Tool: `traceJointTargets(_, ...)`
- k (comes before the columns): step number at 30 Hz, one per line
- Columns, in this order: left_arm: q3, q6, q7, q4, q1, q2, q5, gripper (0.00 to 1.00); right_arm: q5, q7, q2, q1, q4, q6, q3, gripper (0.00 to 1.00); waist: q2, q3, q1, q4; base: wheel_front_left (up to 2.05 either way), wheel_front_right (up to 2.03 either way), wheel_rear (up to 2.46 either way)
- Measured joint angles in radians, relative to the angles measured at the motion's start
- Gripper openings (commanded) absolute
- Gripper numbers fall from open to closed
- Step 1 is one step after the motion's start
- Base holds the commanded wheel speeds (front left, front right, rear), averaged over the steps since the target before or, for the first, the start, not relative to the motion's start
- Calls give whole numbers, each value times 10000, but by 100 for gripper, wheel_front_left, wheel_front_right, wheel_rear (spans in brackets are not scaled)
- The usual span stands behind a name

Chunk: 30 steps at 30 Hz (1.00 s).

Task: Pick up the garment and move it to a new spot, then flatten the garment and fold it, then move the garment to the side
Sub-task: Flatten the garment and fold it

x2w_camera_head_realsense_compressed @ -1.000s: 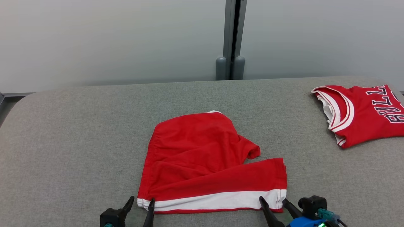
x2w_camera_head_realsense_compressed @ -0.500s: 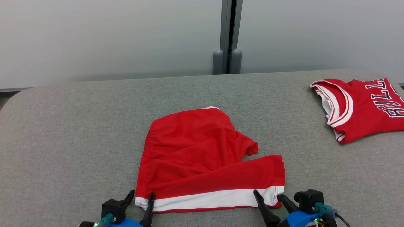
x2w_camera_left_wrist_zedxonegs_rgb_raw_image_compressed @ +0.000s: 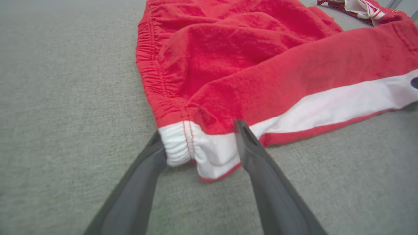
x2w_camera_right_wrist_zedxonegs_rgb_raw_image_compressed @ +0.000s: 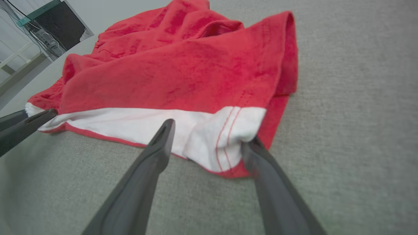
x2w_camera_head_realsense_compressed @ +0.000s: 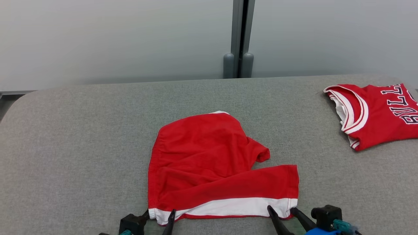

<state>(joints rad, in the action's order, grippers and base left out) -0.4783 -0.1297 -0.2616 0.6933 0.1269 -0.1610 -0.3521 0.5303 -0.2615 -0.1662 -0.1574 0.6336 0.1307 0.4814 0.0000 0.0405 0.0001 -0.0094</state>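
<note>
Red shorts [x2w_camera_head_realsense_compressed: 209, 163] laid on grey bench [x2w_camera_head_realsense_compressed: 81, 147], near hem corners straddled by left gripper [x2w_camera_head_realsense_compressed: 159, 213] and right gripper [x2w_camera_head_realsense_compressed: 281, 209], both jaws spread, jersey [x2w_camera_head_realsense_compressed: 378, 117] laid far right

You've got the red garment [x2w_camera_head_realsense_compressed: 215, 163] lying rumpled but mostly flat in the middle of the grey table [x2w_camera_head_realsense_compressed: 81, 147]. Its white band with red edging runs along the 6 o'clock side, the gathered elastic waistband sits at 9 o'clock, and one bunched fold pokes toward 3 o'clock.
</note>
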Motion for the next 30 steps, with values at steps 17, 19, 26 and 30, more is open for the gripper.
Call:
traceJointTargets(17, -698, 0, 0, -972, 358, -341, -1434, 0, -73, 0, -537, 217, -1444, 0, 75, 0, 0, -154, -1, -79, 0, 0, 0)
traceJointTargets(19, -560, 0, 0, -1394, 370, -512, -1396, 0, -171, -2, -746, 198, -1810, 0, -12, 0, 0, -144, -1, -88, 0, 0, 0)
traceJointTargets(26, -372, 0, 0, -2660, 1304, -986, -1331, 0, -454, -2, -1298, -866, -2535, 0, -305, 0, 0, 267, -1, -231, 0, 0, 0)
traceJointTargets(30, -428, -2, 42, -2721, 2751, -1260, -1289, 0, -426, -2, -1298, -2296, -2405, 0, -384, 0, 0, 751, 0, -362, 0, 0, 0)
